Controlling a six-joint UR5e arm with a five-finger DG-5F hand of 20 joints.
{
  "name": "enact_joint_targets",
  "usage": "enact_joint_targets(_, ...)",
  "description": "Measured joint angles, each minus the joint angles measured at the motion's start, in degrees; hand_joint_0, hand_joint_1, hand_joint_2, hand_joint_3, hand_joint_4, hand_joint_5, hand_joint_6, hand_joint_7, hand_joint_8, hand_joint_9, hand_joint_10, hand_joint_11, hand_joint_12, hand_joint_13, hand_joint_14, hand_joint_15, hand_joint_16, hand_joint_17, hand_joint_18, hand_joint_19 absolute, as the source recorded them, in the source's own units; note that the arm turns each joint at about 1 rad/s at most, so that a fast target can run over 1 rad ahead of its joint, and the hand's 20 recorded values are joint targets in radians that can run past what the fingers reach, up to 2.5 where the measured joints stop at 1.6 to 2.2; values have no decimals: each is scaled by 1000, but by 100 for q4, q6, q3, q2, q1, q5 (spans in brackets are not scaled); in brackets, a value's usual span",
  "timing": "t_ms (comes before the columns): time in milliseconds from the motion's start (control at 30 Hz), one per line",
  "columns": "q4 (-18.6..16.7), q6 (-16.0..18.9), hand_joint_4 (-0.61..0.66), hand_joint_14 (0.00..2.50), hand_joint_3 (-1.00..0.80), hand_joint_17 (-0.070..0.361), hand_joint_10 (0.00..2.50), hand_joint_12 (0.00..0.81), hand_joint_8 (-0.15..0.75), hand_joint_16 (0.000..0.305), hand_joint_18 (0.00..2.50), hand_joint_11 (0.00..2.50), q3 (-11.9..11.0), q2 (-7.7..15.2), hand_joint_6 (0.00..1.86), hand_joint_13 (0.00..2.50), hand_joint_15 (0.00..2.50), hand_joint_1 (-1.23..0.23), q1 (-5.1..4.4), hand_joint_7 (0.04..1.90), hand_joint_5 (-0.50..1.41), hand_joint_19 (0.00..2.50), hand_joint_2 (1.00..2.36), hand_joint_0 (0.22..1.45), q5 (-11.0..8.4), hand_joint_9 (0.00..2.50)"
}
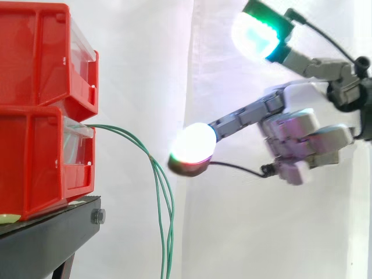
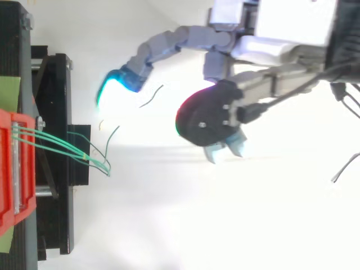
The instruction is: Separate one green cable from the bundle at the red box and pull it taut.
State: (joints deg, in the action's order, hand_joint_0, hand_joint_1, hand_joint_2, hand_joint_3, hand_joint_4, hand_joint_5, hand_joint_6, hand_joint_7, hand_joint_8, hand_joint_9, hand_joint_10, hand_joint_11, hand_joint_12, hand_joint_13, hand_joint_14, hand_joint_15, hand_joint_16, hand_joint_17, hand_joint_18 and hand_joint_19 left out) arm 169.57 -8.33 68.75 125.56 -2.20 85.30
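While green cables (image 1: 167, 232) hang slack, the hand (image 1: 296, 135) hovers apart.

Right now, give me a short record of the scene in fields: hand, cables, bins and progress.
hand: hand open, right of the cables, holding nothing
nearest pad: glowing pad close to the cables, not touching them
green cables: green cables leave the lower red bin together and hang slack
bins: lower red bin under an upper red bin, on the black stand
progress: no cable separated or taut yet
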Motion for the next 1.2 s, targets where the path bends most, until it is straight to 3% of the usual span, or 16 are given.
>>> enact_joint_targets(100,-39,195,360,18,-500,179,15,375,329,79,2412,361,-296,333,502,1697,469,-366,17,687,-202,0,1000,325,112,1558)
enact_joint_targets(200,-55,286,359,17,-500,179,16,371,324,79,2405,373,-426,481,502,1695,463,-368,3,685,-202,0,1000,325,111,1553)
enact_joint_targets(567,-123,223,347,17,-500,180,16,384,323,80,2397,375,-471,539,502,1701,466,-379,-58,690,-199,0,1000,325,27,1562)
enact_joint_targets(1000,-167,165,336,16,-500,180,15,381,320,80,2365,369,-449,540,502,1678,453,-390,-409,691,-195,0,1000,326,-445,1549)
enact_joint_targets(1200,-200,176,337,16,-500,181,16,382,323,80,2349,379,-444,542,502,1676,456,-399,-493,694,-193,0,1000,328,-541,1546)
